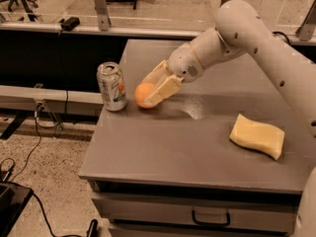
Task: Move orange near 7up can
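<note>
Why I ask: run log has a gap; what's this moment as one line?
tool: opening around orange, low over table | orange: beside 7up can, small gap | 7up can: upright | sponge: apart

Warm, fairly even light with a yellowish cast falls from above. The matte grey table top carries a pale patch of glare near its middle. The glare lies just right of the white two-finger gripper, which is releasing the small round orange at the table's left side. A soft dark shadow lies beneath both, on their near side. The silver-white 7up can shines on its metal top. The pale yellow wavy sponge casts a thin shadow along its near edge. The far floor is brightly lit. The black panel at far left is dim.
</note>
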`<state>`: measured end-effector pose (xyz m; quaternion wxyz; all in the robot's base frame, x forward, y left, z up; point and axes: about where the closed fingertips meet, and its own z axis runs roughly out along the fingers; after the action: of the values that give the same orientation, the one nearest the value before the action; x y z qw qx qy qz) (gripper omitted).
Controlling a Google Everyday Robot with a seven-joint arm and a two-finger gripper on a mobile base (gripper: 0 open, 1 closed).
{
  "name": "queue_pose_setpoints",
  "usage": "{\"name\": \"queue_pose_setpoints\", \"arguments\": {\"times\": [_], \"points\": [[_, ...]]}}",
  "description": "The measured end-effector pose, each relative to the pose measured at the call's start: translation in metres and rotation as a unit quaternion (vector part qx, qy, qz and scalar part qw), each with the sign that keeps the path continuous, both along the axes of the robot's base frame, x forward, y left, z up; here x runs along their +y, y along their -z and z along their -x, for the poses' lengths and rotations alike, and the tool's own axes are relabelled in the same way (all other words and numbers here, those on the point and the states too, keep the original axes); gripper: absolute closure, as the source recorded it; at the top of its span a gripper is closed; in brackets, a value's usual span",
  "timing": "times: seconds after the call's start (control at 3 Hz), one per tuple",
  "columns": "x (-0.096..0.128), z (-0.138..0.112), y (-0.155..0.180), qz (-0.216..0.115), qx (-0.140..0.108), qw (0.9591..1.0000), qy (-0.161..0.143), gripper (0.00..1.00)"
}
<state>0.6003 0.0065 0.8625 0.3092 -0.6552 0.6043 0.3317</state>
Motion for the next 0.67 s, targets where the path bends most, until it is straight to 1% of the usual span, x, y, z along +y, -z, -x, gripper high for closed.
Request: {"name": "queue_pose_setpoints", "arguments": {"times": [0.33,0.67], "points": [[0.0037,0.0012,0.0051,0.0,0.007,1.0,-0.004,0.0],[0.0033,0.0005,0.0053,0.0,0.008,1.0,-0.003,0.0]]}}
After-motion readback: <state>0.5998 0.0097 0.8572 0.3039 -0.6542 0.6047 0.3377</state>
